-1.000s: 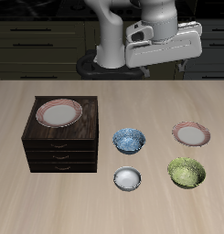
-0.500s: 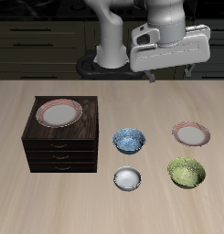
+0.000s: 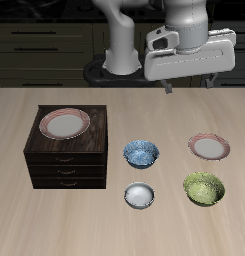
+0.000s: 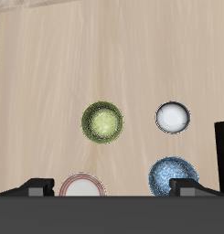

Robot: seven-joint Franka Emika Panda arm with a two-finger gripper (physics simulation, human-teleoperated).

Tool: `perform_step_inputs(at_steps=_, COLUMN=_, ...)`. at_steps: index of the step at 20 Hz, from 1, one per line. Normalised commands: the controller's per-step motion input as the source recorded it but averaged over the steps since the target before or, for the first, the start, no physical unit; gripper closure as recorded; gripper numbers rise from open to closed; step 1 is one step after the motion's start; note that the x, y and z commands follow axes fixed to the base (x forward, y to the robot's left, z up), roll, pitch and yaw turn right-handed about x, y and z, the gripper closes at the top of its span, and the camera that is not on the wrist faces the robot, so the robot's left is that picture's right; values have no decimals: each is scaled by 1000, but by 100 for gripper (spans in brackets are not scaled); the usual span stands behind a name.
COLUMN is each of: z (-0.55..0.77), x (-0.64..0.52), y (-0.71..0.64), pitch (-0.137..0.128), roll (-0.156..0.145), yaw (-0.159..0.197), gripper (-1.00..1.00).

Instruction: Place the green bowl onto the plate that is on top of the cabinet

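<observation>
Exterior view shows the approach step only just begun: gripper (image 3: 190, 86) poised high over the back of the pale wooden counter (image 3: 114, 110), fingers (image 4: 34, 186) spread wide and holding nothing. Round olive-green speckled bowl (image 3: 204, 188) sits at about five o'clock on the counter, well apart from the white, pink-rimmed plate (image 3: 64, 123) atop the dark brown three-drawer wooden cabinet (image 3: 69, 160) at nine o'clock. Next calls for descending toward five o'clock, straddling the bowl's rim, then closing.

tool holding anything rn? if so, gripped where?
Nothing is held. The tool hangs open high above the table, and the green bowl sits untouched on the tabletop, well back from the table's front edge.
</observation>
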Motion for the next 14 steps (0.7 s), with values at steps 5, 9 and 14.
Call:
perform_step_inputs(at_steps=5, z=20, x=43, y=10, pitch=-20, roll=8, yaw=5, gripper=-100)
perform_step_inputs(at_steps=9, z=-27, x=-10, y=1, pitch=-6, roll=1, yaw=-6, gripper=-100)
perform_step_inputs(at_steps=14, z=-278, x=141, y=-122, pitch=33, roll=-18, yaw=-25, gripper=-100)
